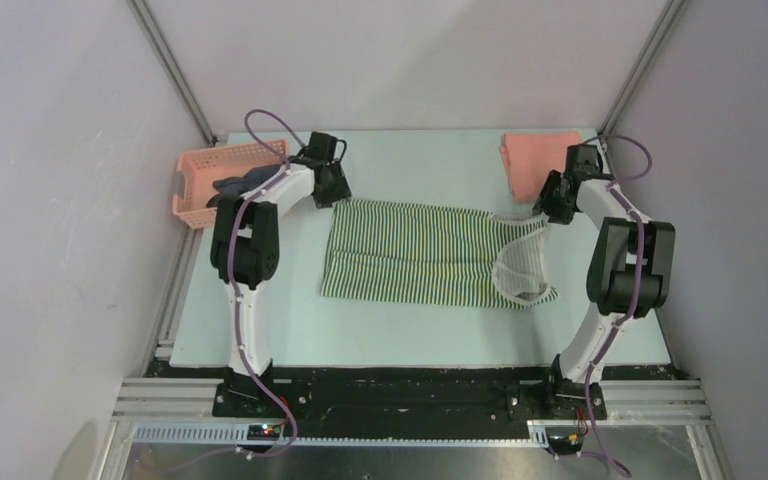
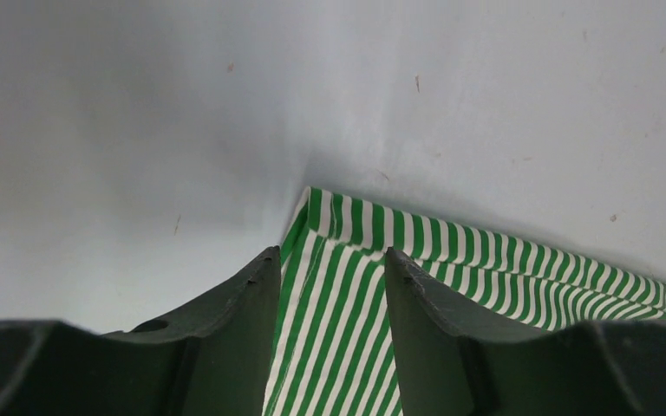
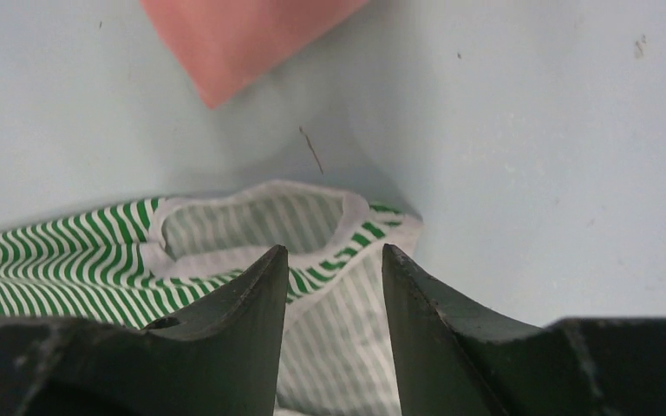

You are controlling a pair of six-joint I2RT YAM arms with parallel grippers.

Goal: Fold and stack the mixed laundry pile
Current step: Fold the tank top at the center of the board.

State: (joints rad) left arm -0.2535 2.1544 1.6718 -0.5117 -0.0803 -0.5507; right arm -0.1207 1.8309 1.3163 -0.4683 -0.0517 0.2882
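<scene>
Closest in the left wrist view, the left gripper [image 2: 329,256] rises from the bottom edge with its two dark fingers [image 2: 225,329] spread apart; nothing is pinched between them. Through the gap and just past the tips lies a corner of the striped shirt [image 2: 486,260]. It rests flat on the pale table [image 2: 139,130], and its edge runs off to the lower right of the frame.

Much the same shows in the right wrist view: the right gripper [image 3: 334,256] has its jaws spread too and holds nothing. Under and beyond the tips sits the striped shirt's white-trimmed neck opening, with green stripes stretching to the left edge of the frame. Farther on, at the top of the frame, a corner of the pink shirt [image 3: 243,35] lies on the table, apart from the striped one.

From above, the arm bases sit at the bottom of the frame. Beyond them the striped shirt [image 1: 410,255] lies spread across the middle of the table [image 1: 410,335], long side running left to right, neck end at the right. The left gripper [image 1: 335,193] hangs over its upper left corner and the right gripper [image 1: 543,210] over its upper right corner. Folded in the upper right of the frame lies the pink shirt [image 1: 535,160]. In the upper left stands a pink basket [image 1: 195,175] with the dark garment [image 1: 240,183] inside.
</scene>
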